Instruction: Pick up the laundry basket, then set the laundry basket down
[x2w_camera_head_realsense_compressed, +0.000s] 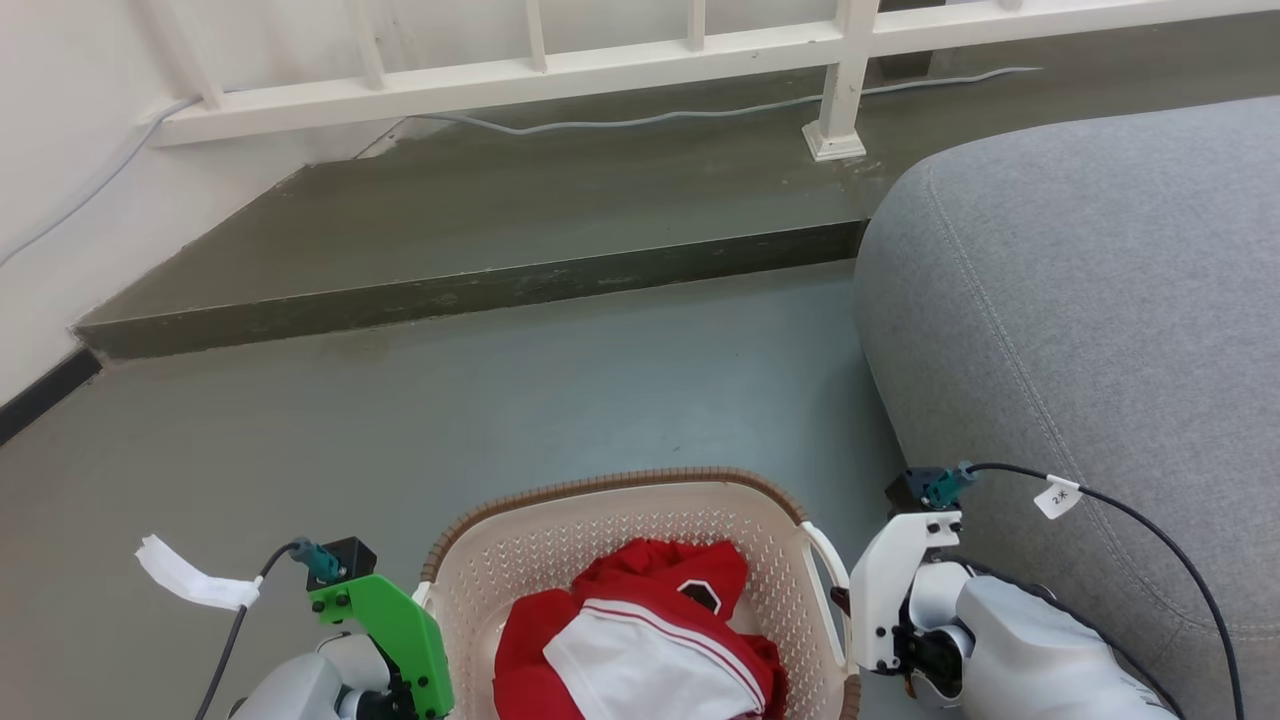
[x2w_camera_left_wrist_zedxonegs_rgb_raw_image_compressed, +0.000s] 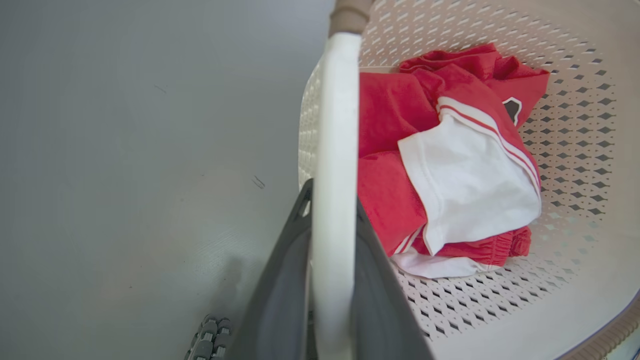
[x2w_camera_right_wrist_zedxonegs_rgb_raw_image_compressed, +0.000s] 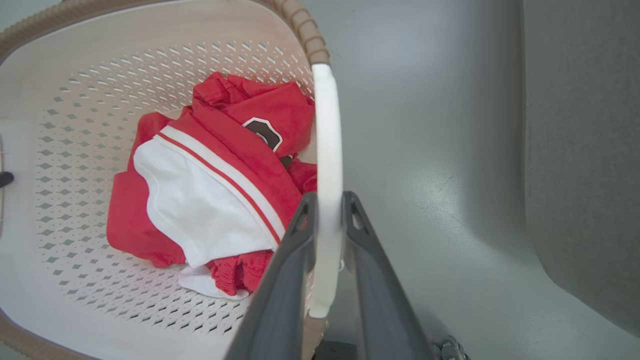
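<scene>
2 grippers on 1 laundry basket here: the left gripper is pinched shut on the left handle and the right gripper is clamped on the right handle. The basket sits right in front of the robot, over the grey floor and just beside the couch. Can't tell if it's off the ground yet. It sits upright, mouth facing up, and its long axis looks to run side to side, handle to handle. My worry is that those handles are thin and smooth. If 1 arm moves faster than the other, the basket tips, the red and white clothes slide, and a handle could slip out. Swinging right would also bump the couch.
</scene>
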